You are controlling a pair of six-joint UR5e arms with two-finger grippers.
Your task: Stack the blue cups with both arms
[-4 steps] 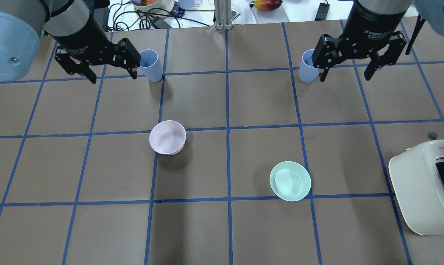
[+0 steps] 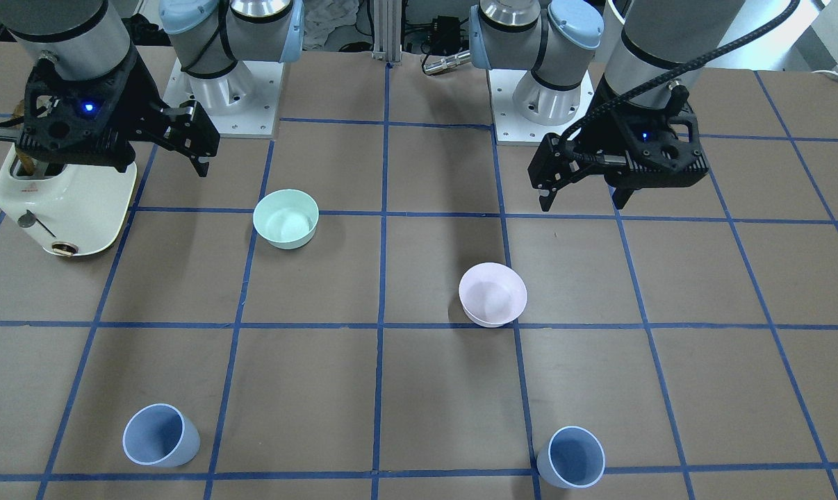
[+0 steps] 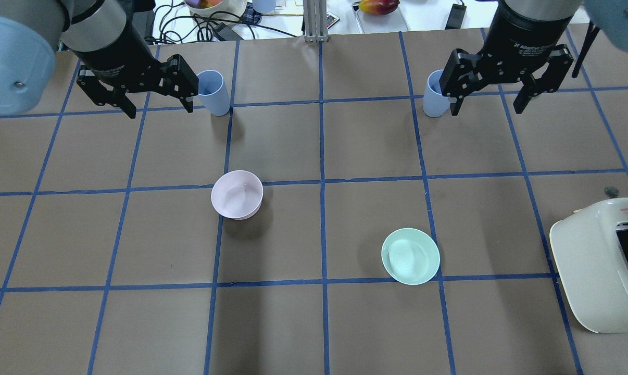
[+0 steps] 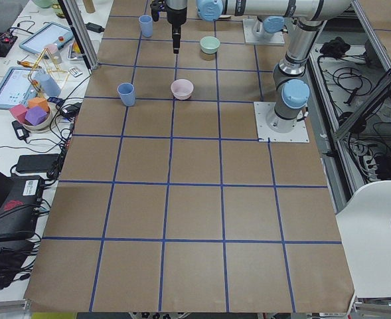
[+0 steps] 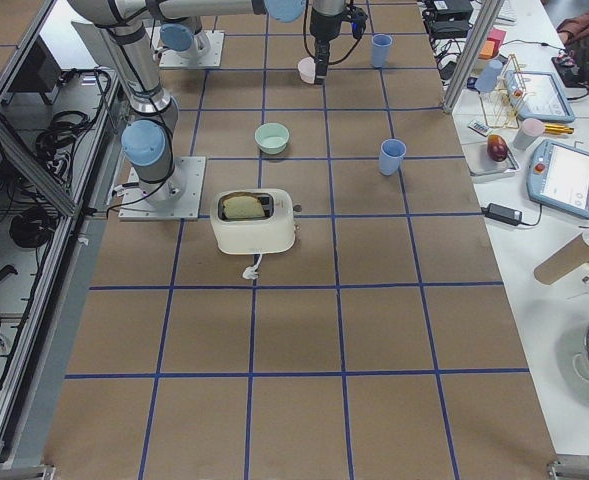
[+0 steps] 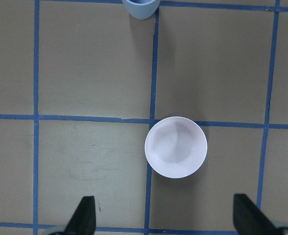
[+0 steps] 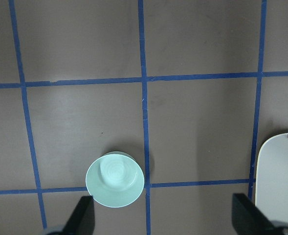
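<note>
Two blue cups stand upright near the table's far edge. The left blue cup is just right of my left gripper. The right blue cup is just left of my right gripper. Both grippers hang high above the table, open and empty. The left wrist view shows my left gripper over the pink bowl, with a blue cup at the top edge. The right wrist view shows my right gripper above the green bowl.
A pale pink bowl sits left of centre and a mint-green bowl right of centre. A white toaster stands at the right edge. Beyond the far edge are cables and clutter.
Both grippers have shifted only very slightly. The cups, bowls and toaster have not moved.
</note>
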